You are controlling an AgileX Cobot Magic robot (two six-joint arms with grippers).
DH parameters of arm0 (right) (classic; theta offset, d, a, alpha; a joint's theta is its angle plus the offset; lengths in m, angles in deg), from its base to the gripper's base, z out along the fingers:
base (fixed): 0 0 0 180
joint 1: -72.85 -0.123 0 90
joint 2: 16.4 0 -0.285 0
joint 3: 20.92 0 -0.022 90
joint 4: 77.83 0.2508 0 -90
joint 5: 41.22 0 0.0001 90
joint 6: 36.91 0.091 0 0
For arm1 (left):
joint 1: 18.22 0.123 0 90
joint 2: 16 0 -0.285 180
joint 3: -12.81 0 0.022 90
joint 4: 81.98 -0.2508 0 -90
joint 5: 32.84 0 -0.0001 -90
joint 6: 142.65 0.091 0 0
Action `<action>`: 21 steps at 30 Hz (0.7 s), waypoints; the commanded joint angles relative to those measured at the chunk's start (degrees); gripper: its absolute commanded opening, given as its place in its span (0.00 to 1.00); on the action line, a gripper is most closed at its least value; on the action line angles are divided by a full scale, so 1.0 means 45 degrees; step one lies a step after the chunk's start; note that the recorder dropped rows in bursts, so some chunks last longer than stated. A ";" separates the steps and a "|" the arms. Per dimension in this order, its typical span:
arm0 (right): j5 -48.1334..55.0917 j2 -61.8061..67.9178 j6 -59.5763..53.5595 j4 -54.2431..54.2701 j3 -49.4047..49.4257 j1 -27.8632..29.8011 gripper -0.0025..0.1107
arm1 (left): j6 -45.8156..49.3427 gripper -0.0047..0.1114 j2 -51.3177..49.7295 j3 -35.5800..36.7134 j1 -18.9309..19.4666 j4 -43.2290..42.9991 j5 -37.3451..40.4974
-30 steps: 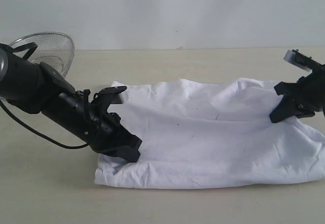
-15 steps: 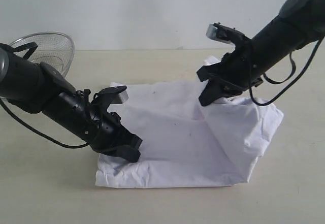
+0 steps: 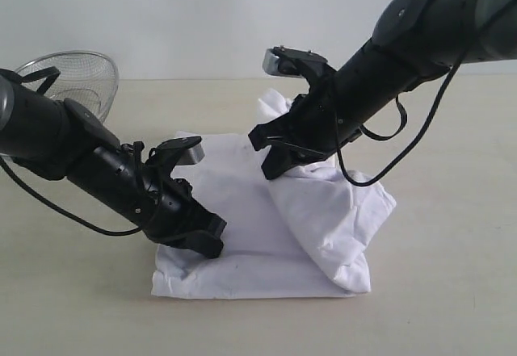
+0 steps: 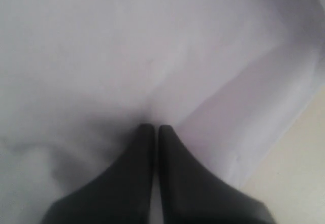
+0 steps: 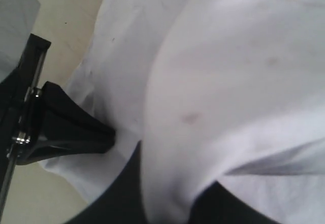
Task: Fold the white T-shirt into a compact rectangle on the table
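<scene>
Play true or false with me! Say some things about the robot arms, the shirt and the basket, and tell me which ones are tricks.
1. The right gripper holds part of the white T-shirt up off the table. True.
2. The left gripper is wide open in the air. False: it is shut, with its tips down on the shirt.
3. A wire-mesh basket stands on the table's far left. True.
4. The shirt lies spread out flat. False: its right side is raised and bunched over the middle.

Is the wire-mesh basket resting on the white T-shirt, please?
No, the basket stands on the table, clear of the white T-shirt.
</scene>
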 commanded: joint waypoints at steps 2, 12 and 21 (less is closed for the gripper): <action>-0.0104 -0.0193 -0.0002 0.0187 -0.0293 -0.0286 0.02 | -0.0081 0.08 -0.0179 0.0080 -0.0073 -0.0388 0.0046; 0.0280 0.0087 0.0442 0.0134 -0.1385 -0.0777 0.02 | -0.0081 0.08 -0.0179 0.0080 -0.0073 -0.0339 0.0049; 0.0002 0.1312 0.0588 0.0074 -0.1385 -0.1381 0.02 | -0.0081 0.08 -0.0179 0.0080 -0.0073 -0.0086 -0.0209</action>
